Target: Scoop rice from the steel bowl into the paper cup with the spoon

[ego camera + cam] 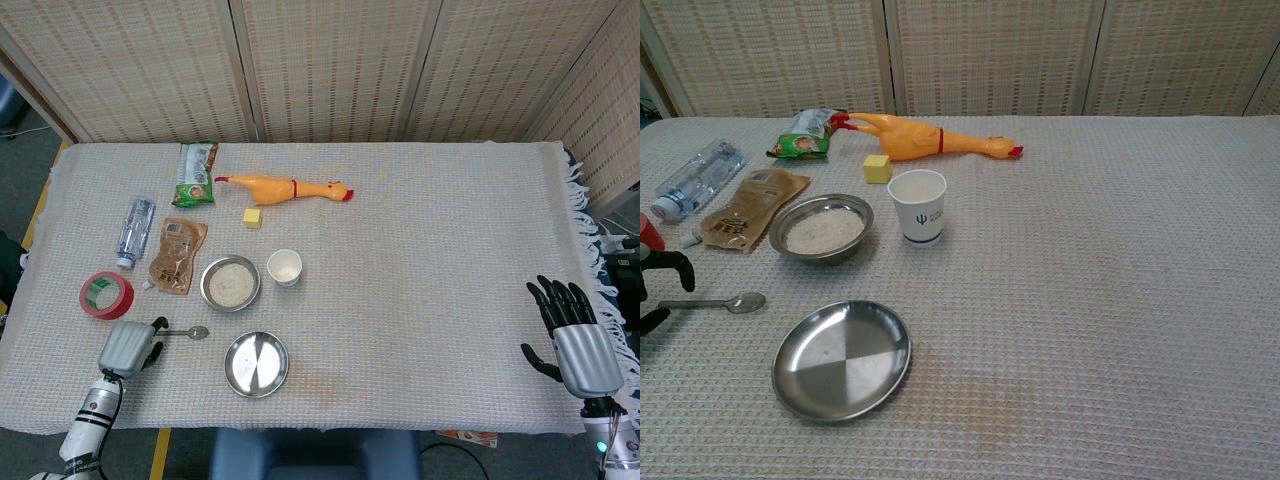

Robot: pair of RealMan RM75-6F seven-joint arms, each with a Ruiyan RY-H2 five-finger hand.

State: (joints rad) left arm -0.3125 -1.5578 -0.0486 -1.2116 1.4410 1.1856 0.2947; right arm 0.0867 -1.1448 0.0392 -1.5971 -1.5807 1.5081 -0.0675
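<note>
The spoon lies flat on the tabletop, at about 7 o'clock from the steel bowl of rice. The paper cup stands upright just beside the bowl at its 2 o'clock. The left robot hand sits at the spoon's handle end, fingers apart, grasping nothing. The right robot hand rests released, fingers spread, well apart at the tabletop's 4 o'clock corner.
</note>
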